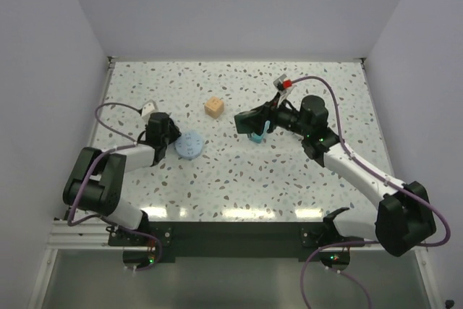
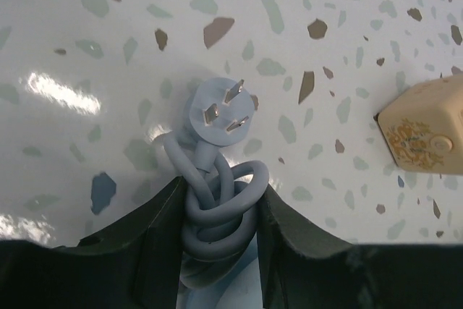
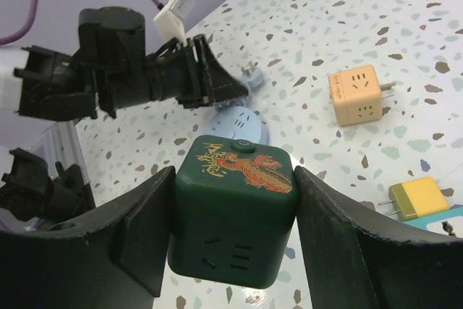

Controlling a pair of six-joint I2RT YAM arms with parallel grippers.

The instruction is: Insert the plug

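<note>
The plug [image 3: 231,211], a dark green cube with a dragon print and socket holes on its near face, hangs above the table with my right gripper [image 3: 235,179] shut on its two sides; its prongs are hidden. From above, that gripper [image 1: 246,121] sits mid-table, right of centre. My left gripper [image 2: 221,189] is shut on a coiled light-blue cord [image 2: 217,211]. The cord's round three-prong head [image 2: 217,110] sticks out past the fingertips, just over the table. From above, the left gripper [image 1: 172,135] is beside a light-blue round disc [image 1: 189,145].
A tan-orange cube [image 1: 213,106] with side prongs lies between the two grippers, also visible as the tan cube [image 3: 354,95]. A small yellow block [image 3: 419,198] and a teal piece [image 1: 258,136] lie under the right arm. White walls enclose the table.
</note>
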